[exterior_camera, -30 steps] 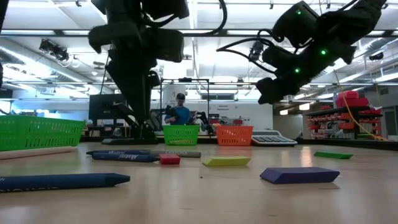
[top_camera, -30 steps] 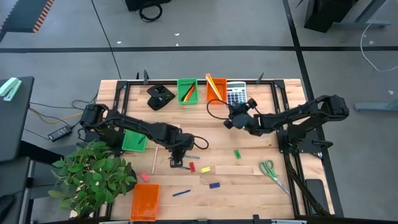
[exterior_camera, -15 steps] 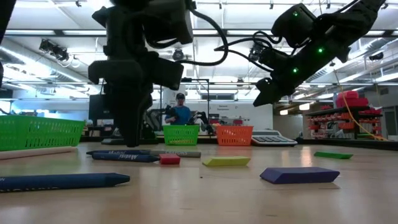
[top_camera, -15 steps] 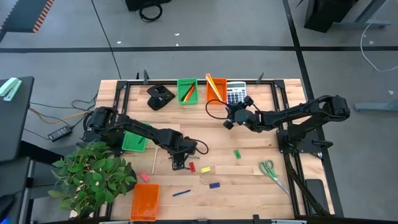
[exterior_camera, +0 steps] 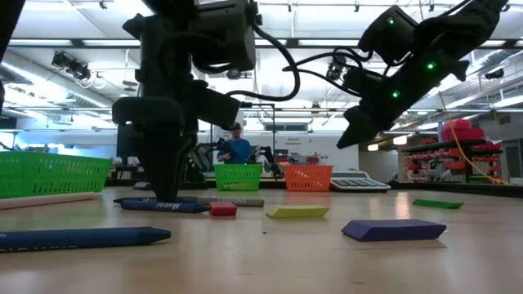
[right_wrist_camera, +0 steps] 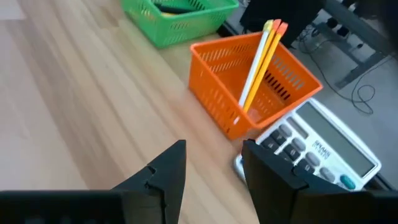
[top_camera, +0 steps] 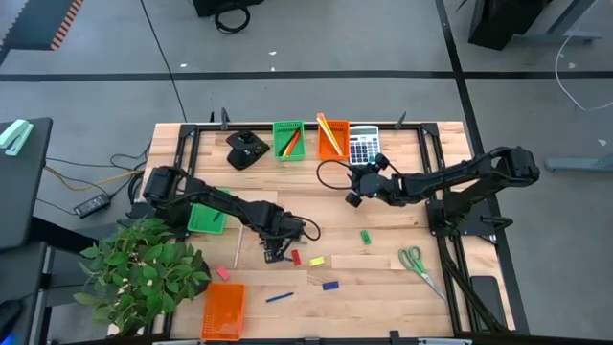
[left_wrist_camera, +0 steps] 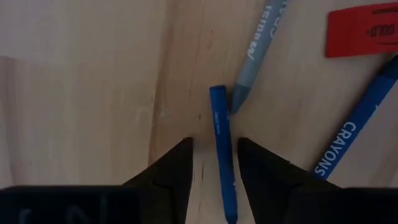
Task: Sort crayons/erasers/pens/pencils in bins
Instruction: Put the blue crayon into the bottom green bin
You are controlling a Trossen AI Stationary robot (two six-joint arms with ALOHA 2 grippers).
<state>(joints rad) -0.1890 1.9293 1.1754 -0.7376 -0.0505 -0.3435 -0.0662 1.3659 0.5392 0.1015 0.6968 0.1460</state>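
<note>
My left gripper points straight down, open, low over the table's near middle. A short blue crayon lies on the wood between its fingers, lengthwise in the gap, with a finger on either side; I see no touch. Beside it lie a grey-blue crayon, another blue crayon and a red eraser. My right gripper hangs open and empty in the air, in front of the far orange bin, which holds yellow pencils.
A green bin and a calculator flank the far orange bin. Another green bin sits at the left and an orange bin at the near edge. Loose erasers, a pencil, scissors and a plant lie about.
My left gripper has come down over the crayons, its fingertips now close to the table, and has rolled slightly. My right gripper has stayed in place and turned a little at the wrist.
</note>
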